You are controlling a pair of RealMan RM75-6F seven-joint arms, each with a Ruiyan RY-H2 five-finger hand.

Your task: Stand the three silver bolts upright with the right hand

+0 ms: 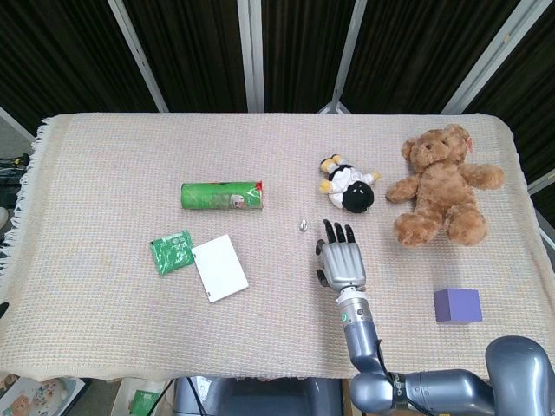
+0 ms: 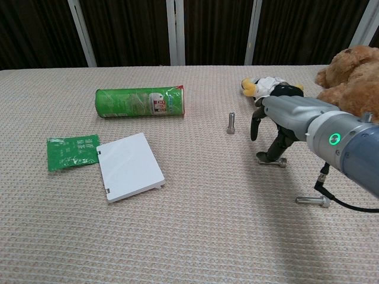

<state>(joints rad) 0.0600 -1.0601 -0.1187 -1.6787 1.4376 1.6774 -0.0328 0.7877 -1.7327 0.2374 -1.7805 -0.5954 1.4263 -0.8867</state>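
Note:
One silver bolt [image 2: 231,122] stands upright on the cloth, seen small in the head view [image 1: 303,225] just left of my right hand [image 1: 341,260]. Two more silver bolts lie flat: the middle bolt [image 2: 273,161] and the near bolt [image 2: 312,201]. My right hand [image 2: 278,125] hangs over the middle bolt, thumb [image 2: 270,152] pointing down and reaching its shaft, index finger apart to the left. Nothing is lifted. In the head view the hand and forearm hide both lying bolts. My left hand is in neither view.
A green tube can [image 2: 141,102] lies at the left, with a green packet [image 2: 72,151] and a white card [image 2: 129,166] nearer. A penguin plush [image 1: 349,186] and a brown teddy bear [image 1: 442,186] lie behind the hand. A purple cube [image 1: 457,305] sits at the right.

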